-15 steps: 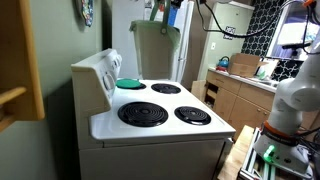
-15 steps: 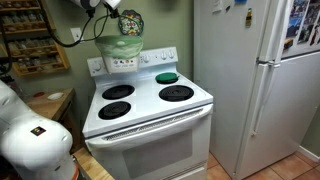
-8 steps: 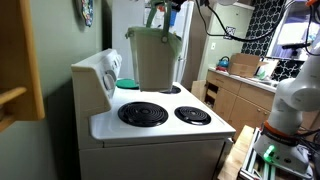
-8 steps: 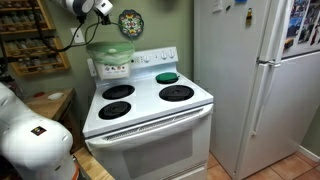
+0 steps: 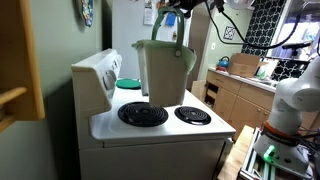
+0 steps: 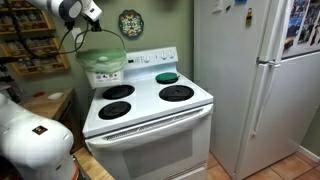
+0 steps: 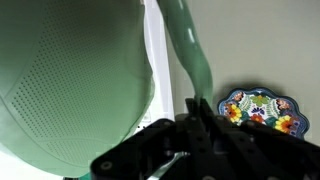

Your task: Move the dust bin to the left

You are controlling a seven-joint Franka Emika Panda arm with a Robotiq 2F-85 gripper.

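In an exterior view the dust bin [image 5: 163, 72] is up in the air, dangling from the fingers [image 5: 168, 9] directly above it. Its long axis is pretty much straight up and down with the rim on top. The bottom looks clear of the worktop [image 5: 105, 126], but from this angle I can't say which burner it's over.

In an exterior view from the front, the dust bin [image 6: 105, 66] hangs near the back corner of the worktop [image 6: 150, 108], on the side away from the fridge [image 6: 250, 80]. It's just in front of the control panel and well apart from the teal dish [image 6: 166, 77] at the back edge. The fingers [image 6: 89, 13] are above it and slightly further toward that side edge.

In the wrist view the fingers [image 7: 200, 128] look pinched shut on the green handle [image 7: 190, 55], and the bin's lid [image 7: 70, 90] fills the frame beside it. There's a painted wall plate [image 7: 258, 110] behind.

My guess is the bin's basically a pendulum under the grip. So the next move comes down to carrying it sideways smoothly and lowering it gently, so the base lands flat instead of swinging.
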